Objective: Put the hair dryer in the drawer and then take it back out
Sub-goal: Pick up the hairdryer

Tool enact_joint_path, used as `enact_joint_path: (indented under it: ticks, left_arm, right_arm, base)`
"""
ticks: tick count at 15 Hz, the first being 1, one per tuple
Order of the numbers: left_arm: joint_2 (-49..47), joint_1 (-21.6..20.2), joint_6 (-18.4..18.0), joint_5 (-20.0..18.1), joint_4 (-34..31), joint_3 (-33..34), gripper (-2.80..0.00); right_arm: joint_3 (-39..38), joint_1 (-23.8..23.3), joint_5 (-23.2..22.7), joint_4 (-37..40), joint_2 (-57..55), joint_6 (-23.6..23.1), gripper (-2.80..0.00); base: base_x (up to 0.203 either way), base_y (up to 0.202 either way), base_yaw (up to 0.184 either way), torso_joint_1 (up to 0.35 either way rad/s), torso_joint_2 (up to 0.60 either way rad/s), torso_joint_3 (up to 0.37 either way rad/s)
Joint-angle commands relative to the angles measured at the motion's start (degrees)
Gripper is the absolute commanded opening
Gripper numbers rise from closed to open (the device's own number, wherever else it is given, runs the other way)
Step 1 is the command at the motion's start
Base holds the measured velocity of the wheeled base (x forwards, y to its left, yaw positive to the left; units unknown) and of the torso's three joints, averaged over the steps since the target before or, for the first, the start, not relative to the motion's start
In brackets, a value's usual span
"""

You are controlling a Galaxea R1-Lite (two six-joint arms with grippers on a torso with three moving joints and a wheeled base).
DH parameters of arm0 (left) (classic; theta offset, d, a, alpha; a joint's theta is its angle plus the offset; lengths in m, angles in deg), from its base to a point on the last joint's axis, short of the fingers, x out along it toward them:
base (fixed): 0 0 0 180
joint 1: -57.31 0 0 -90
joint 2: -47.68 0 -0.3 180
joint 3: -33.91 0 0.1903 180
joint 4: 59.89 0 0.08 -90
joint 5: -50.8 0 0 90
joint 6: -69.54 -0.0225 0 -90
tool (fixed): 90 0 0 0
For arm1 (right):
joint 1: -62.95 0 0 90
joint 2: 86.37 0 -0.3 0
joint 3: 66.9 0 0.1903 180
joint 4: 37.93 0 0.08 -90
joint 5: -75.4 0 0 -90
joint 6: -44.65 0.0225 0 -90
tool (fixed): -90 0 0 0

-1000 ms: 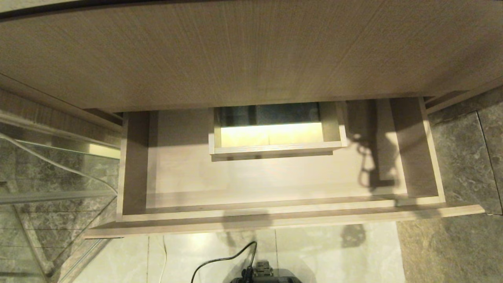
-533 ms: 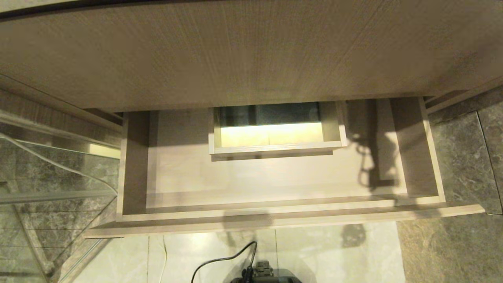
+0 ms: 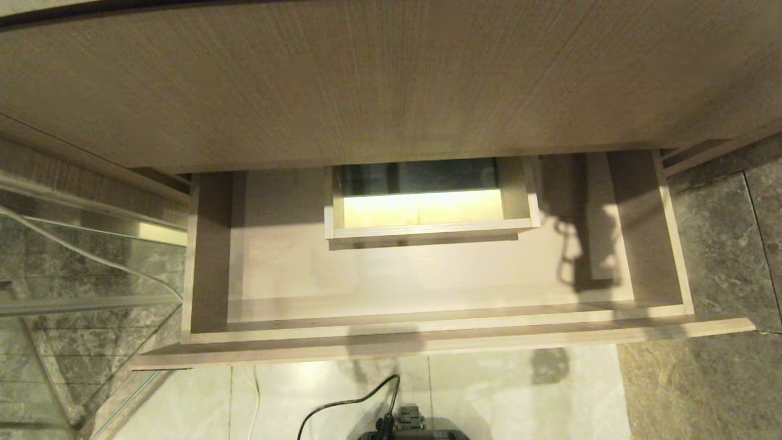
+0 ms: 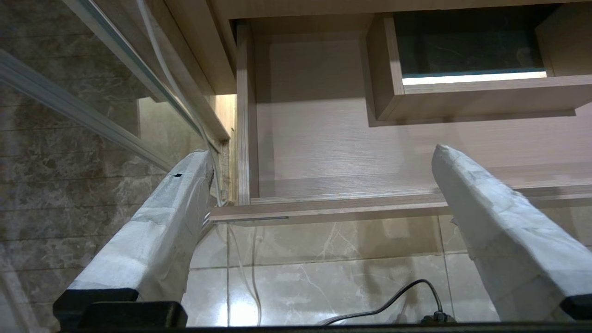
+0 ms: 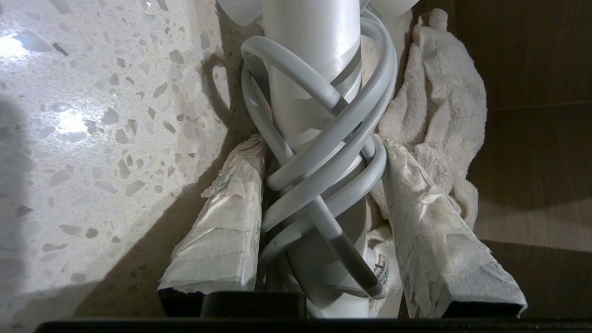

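Your right gripper (image 5: 319,152) is clamped on the hair dryer (image 5: 314,83), its two taped fingers (image 5: 222,231) pressing the white handle from either side. The handle's long axis runs straight out between those fingers and away from the wrist, with the body end beyond the fingertips and cut off by the picture's edge, so you cannot tell which way the nozzle faces. The grey cord (image 5: 323,157) is wound in crossing loops around the handle, right where the fingers grip. A crumpled cream towel (image 5: 444,106) lies just past one finger, touching the dryer's side; a speckled stone countertop (image 5: 101,115) spreads out past the other finger.

The right gripper does not appear in the head view. There you see the drawer (image 3: 427,330) pulled open with nothing lying on its floor. Its boxed cut-out (image 3: 427,232) sits mid-back, and the taller wood-grain panel (image 3: 379,79) overhangs its rear.

Your left gripper (image 4: 323,152) hangs with its fingers spread wide and nothing between them, short of the drawer front (image 4: 323,210) and aimed into the drawer's left part. A black cable (image 4: 393,300) trails across the pale floor tiles (image 4: 323,268) beneath it.
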Motion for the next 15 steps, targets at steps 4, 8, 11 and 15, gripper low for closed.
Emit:
enact_joint_path:
  ticks: [4, 8, 11, 15]
  left_arm:
    - [0.02, -0.04, 0.10, 0.00, 0.11, 2.29, 0.00]
    - [0.02, -0.04, 0.01, 0.00, 0.19, 2.29, 0.00]
    - [0.02, -0.04, 0.10, 0.00, 0.11, 2.29, 0.00]
    - [0.02, -0.04, 0.10, 0.00, 0.11, 2.29, 0.00]
  right_arm:
    - [0.60, -0.03, 1.00, -0.59, 2.51, -0.28, -2.80]
    - [0.51, -0.03, 1.09, -0.02, 4.82, -0.36, -2.80]
    - [0.51, -0.03, 1.00, 0.37, 6.18, -0.37, -2.80]
    - [0.42, -0.12, 1.00, 1.52, 7.84, -0.46, -2.80]
  base:
    - [0.000, 0.000, 0.000, 0.000, 0.00, 0.000]
    - [0.000, 0.000, 0.000, 0.000, 0.00, 0.000]
    - [0.000, 0.000, 0.000, 0.000, 0.00, 0.000]
    - [0.000, 0.000, 0.000, 0.000, 0.00, 0.000]
